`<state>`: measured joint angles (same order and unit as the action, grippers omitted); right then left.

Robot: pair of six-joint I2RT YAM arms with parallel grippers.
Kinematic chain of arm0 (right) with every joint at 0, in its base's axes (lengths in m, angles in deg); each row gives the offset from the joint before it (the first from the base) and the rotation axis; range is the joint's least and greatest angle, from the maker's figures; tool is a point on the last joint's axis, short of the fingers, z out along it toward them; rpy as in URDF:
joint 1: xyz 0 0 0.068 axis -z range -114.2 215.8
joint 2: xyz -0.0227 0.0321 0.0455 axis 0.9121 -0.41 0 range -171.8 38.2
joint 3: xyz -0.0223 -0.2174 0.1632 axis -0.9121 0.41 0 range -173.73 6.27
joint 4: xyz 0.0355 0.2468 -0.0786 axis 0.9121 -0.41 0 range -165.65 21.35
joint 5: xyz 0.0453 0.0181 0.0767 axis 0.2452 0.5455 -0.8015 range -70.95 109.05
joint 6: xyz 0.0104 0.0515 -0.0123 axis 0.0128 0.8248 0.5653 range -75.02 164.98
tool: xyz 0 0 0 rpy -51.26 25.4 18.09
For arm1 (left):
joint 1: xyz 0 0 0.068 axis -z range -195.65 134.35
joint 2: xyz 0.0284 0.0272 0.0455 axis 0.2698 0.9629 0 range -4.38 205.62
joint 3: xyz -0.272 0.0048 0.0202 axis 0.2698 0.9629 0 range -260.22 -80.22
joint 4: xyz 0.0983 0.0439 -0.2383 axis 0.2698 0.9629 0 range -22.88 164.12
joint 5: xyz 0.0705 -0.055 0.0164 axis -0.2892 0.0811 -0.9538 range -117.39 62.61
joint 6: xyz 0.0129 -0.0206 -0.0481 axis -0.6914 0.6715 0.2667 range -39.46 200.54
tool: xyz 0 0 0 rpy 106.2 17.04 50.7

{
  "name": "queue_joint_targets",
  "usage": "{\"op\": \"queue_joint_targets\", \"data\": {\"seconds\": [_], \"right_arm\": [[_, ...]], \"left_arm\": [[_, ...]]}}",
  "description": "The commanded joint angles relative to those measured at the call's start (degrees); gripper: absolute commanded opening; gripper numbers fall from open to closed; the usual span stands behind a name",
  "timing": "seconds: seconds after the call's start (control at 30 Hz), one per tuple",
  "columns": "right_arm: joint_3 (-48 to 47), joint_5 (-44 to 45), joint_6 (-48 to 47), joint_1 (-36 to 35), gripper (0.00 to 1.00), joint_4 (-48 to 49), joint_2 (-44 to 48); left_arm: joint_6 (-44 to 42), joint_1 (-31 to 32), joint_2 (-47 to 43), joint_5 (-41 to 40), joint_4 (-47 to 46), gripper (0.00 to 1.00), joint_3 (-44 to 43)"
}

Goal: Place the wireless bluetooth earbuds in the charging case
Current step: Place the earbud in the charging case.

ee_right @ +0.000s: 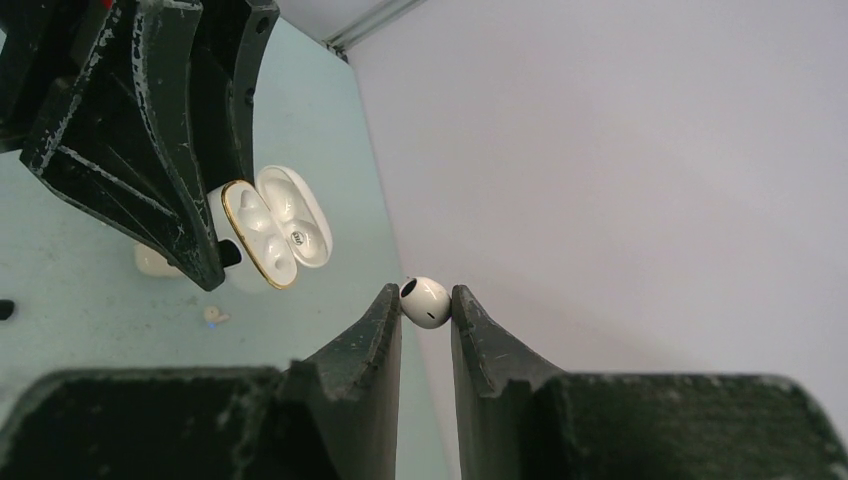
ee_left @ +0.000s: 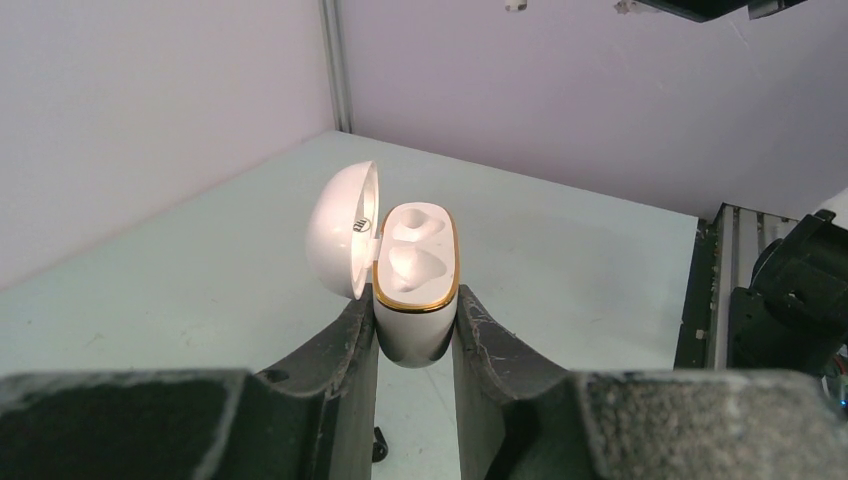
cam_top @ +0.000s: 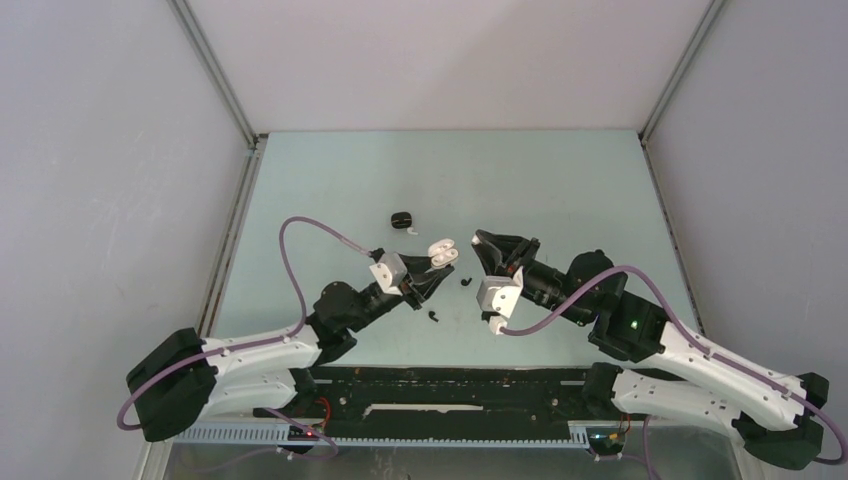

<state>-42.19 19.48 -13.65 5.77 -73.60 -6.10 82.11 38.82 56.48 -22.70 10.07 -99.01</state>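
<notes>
"Earbud first: where was it?"

"One white earbud (ee_right: 424, 300) sat at the very tips of the right claw (ee_right: 427, 305), which was clenched on its rounded body. I couldn't see the stem."

"And the charging case?"

"The left claw (ee_left: 415, 305) was grasping the charging case (ee_left: 417, 270) by its lower half. The lid (ee_left: 345, 225) was swung open to one side and both sockets were bare. The case looked lifted off the counter (cam_top: 560, 190), close to the right claw but not touching it."

"What could have gone wrong from there?"

"I judged the grip to be the weak spot. A smooth, round bud held by the tips alone could squirt out at the first push against the gold rim. A slanted approach would catch that rim or the open lid, and the case might twist between the fingers. The two claws were also near enough to knock each other."

"Any room to move?"

"Nearest the arm bases lay a black earbud (cam_top: 432, 317), and a second black earbud (cam_top: 466, 281) lay between the claws. A dropped bud could land among them. Farther out sat a black case (cam_top: 401, 218) with a small pale piece (cam_top: 412, 231) just beside it. Past that, open counter ran to the walls (cam_top: 450, 60), well apart from both arms, so I thought the edges were no worry."
</notes>
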Motion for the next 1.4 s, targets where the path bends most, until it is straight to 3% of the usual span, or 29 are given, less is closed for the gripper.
{"op": "queue_joint_targets", "data": {"seconds": [0.0, 0.5, 0.77, 1.37], "right_arm": [[-0.3, 3.6, 4.1, -1.7, 0.00, 3.1, 0.5], [1.8, 7.9, 8.7, -6.0, 0.00, 8.0, -0.7], [6.9, 7.6, 5.3, -8.0, 0.00, 15.6, -1.0], [7.6, 6.4, 7.1, -8.3, 0.00, 18.7, -5.1]], "left_arm": [[-4.2, 0.8, -0.1, -0.4, -4.5, 0.00, 0.5], [-8.7, 2.8, 2.5, -6.4, -15.0, 0.00, 4.8], [-9.4, 3.4, 1.7, -6.8, -15.4, 0.00, 5.4], [-11.0, 4.7, 1.4, -6.8, -16.7, 0.01, 6.2]]}}
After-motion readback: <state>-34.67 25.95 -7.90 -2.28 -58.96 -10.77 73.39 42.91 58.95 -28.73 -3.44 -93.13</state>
